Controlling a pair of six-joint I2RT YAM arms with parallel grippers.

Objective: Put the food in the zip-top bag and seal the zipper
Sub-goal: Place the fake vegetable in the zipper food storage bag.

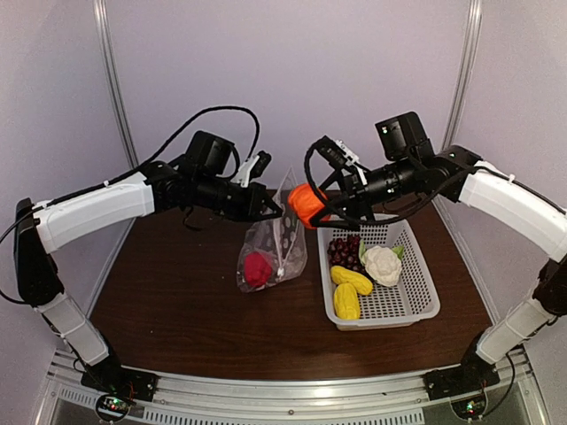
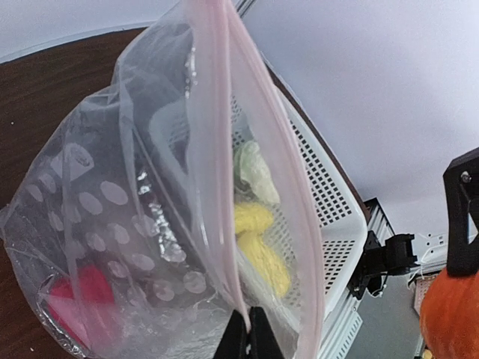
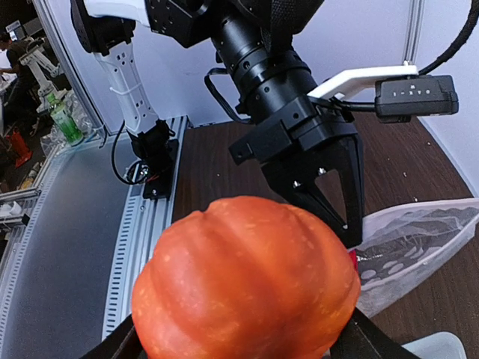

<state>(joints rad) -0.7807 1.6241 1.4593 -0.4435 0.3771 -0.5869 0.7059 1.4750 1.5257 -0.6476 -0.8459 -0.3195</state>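
The left gripper (image 1: 271, 209) has its jaws pinched together on the top edge of the zip-top bag (image 1: 275, 243) and holds it hanging, its lower end on or just above the table (image 1: 177, 292). The red pepper (image 1: 258, 268) lies at the bottom of the bag. The right gripper (image 1: 310, 204) is clamped, jaws wide, around the orange round fruit (image 1: 303, 202), which it holds in the air just beside the bag's upper edge, on the side toward the white basket (image 1: 416, 297). The left wrist view shows the zipper (image 2: 217, 164) as two strips parted into a narrow slot. The slot's long axis runs away from the left fingertips, which pinch it at one end. From the fruit the mouth therefore lies to the robot's left and slightly below. The right arm is the nearer to it and already carries the load. The slot appears narrower than the fruit, though the angle makes this uncertain. The grapes (image 1: 345, 251), cauliflower (image 1: 383, 264) and yellow pieces (image 1: 350, 289) lie in the basket.
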